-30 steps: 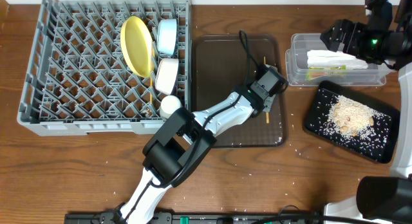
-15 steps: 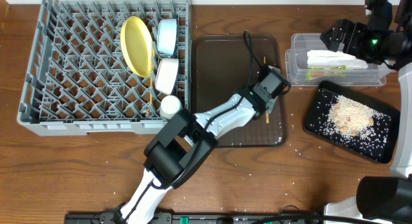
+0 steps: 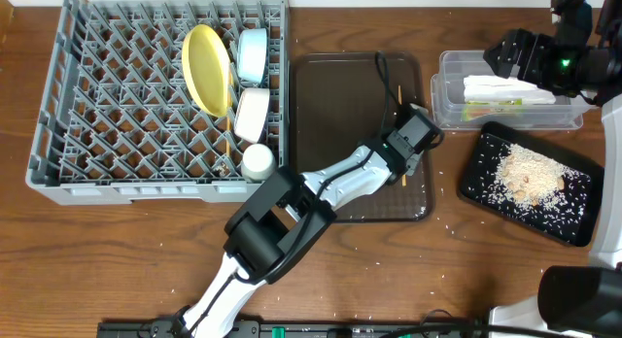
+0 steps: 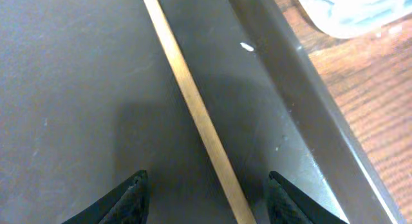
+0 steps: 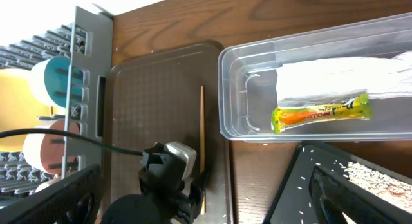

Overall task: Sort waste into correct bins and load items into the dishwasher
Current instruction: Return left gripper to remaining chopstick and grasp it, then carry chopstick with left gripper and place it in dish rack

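One wooden chopstick (image 4: 187,89) lies on the brown serving tray (image 3: 340,105) near its right rim; it also shows in the right wrist view (image 5: 201,121). My left gripper (image 4: 209,195) is open, low over the tray, with a finger on each side of the chopstick, not closed on it; it shows in the overhead view (image 3: 408,155). The grey rack (image 3: 97,115) holds the yellow plate (image 3: 206,68), light blue bowl (image 3: 253,52), white bowl (image 3: 252,115), white cup (image 3: 258,161) and another chopstick (image 3: 229,144). My right gripper (image 3: 505,54) is open and empty above the clear tub (image 3: 445,95).
The clear tub holds the white wrapper (image 5: 335,76) and the green-and-yellow sachet (image 5: 322,113). The black tray (image 3: 476,183) to the front of it holds a heap of rice scraps (image 3: 530,175). Stray grains lie on the wood around it.
My left gripper has moved a little right and toward the front, settling over the chopstick near the tray's right rim. The right arm has not moved.
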`<state>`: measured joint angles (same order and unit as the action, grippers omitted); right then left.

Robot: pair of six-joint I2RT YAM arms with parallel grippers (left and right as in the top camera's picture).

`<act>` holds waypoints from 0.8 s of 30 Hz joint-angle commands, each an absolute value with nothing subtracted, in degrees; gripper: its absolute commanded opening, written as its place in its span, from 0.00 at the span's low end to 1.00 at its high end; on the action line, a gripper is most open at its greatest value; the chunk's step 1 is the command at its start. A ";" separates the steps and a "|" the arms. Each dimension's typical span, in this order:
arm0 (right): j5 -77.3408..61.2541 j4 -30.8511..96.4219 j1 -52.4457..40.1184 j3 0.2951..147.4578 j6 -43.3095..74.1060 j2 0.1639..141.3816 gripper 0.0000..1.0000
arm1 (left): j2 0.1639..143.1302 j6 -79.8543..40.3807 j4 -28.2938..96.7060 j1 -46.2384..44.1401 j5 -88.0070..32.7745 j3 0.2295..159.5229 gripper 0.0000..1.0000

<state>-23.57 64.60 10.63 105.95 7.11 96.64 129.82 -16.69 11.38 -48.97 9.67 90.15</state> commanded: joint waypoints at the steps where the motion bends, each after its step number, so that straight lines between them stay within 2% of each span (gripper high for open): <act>1: -23.81 64.58 10.41 105.84 6.76 96.71 0.99 | 134.02 -16.75 12.49 -48.82 9.98 89.69 0.49; 3: -23.83 64.58 10.44 105.84 6.76 96.71 0.99 | 133.99 -16.75 12.53 -48.71 9.98 89.69 0.26; 5: -23.81 64.58 10.41 105.84 6.76 96.71 0.99 | 133.99 -16.75 12.82 -48.49 9.98 89.69 0.11; 6: -23.81 64.58 10.44 105.84 6.76 96.71 0.99 | 133.97 -16.78 13.21 -48.38 9.96 89.69 0.08; 15: -23.81 64.58 10.44 105.84 6.76 96.71 0.99 | 126.34 -16.73 21.41 -45.04 9.93 90.91 0.08; 24: -23.81 64.58 10.41 105.84 6.76 96.71 0.99 | 103.44 -14.70 37.12 -35.24 9.96 91.05 0.07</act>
<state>-23.55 64.55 10.63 105.95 7.14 96.64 113.36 -16.51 33.85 -38.96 9.39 90.65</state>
